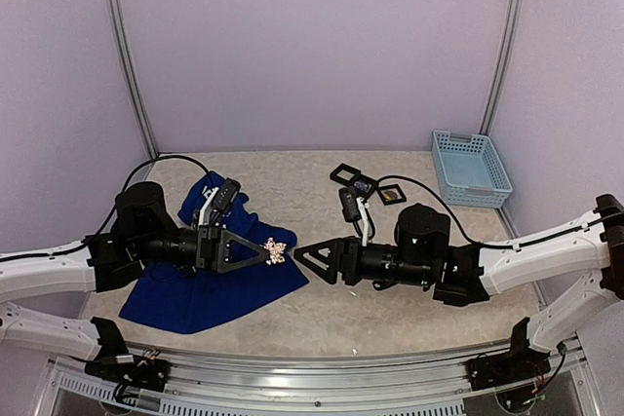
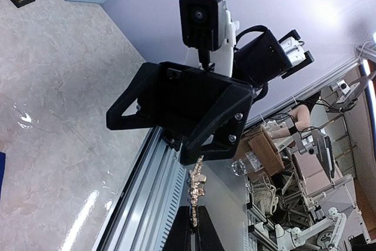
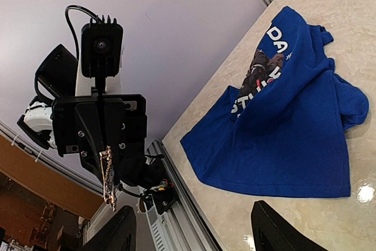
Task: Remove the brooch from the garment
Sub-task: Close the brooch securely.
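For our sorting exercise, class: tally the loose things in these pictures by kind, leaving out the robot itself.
Blue T-shirt: 1
Brooch: 1
Light-blue basket: 1
Black square frames: 3
Total: 6

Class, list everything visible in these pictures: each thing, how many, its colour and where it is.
garment: one, royal blue with white lettering, crumpled on the left of the table
brooch: one, gold-toned, lifted clear of the garment, in the left pincer
square frames: three, black, far middle of the table
basket: one, light blue, far right corner
table: one, beige marbled, under everything
left pincer: one, black, shut on the brooch
right pincer: one, black, open and empty, facing the left pincer
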Robot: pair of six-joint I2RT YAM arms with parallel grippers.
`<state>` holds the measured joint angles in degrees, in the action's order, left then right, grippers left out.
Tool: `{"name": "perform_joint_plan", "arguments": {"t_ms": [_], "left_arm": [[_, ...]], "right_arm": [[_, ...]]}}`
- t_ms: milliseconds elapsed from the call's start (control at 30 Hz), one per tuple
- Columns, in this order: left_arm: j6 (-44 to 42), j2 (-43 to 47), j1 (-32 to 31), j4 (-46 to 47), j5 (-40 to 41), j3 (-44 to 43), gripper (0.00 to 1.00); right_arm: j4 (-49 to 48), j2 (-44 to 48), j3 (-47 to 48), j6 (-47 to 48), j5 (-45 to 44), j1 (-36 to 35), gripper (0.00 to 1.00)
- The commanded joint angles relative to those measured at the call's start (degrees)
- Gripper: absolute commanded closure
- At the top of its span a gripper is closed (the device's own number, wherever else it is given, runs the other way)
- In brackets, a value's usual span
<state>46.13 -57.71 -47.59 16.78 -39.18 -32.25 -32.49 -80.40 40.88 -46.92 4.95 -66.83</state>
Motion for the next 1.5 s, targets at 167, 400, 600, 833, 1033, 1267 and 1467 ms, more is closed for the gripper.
{"name": "perform_joint_plan", "arguments": {"t_ms": [167, 400, 600, 833, 1033, 1267, 1467], "left_arm": [[0.7, 2.0, -1.6, -2.6, 1.3, 1.3, 1.00], [1.0, 0.5, -1.4, -1.0, -0.9, 1.0, 1.00], [0.9, -1.0, -1.3, 0.9, -2.9, 0.6, 1.00], [0.1, -2.0, -1.4, 0.4, -3.8, -0.4, 1.00], [-0.5, -2.5, -1.3, 0.3, -4.2, -1.0, 1.00], [-1.0, -2.8, -1.5, 0.6, -4.6, -1.4, 1.00], [-1.4, -2.0, -1.6, 0.1, -3.8, -1.2, 1.00]], "right_arm": [[-9.2, -2.9, 1.7, -3.4, 7.4, -1.8, 0.32], [-8.3, -2.1, 2.0, -2.8, 8.4, -2.2, 0.33], [-9.4, -4.2, 2.8, -3.3, 9.8, -2.2, 0.42], [-10.7, -5.3, 3.1, -3.5, 10.7, -2.2, 0.55], [-11.9, -5.8, 2.9, -4.0, 11.3, -2.2, 0.67], [-11.3, -7.0, 4.1, -3.9, 12.3, -2.2, 0.78], [-12.7, -7.6, 3.8, -4.6, 13.2, -1.9, 0.83]]}}
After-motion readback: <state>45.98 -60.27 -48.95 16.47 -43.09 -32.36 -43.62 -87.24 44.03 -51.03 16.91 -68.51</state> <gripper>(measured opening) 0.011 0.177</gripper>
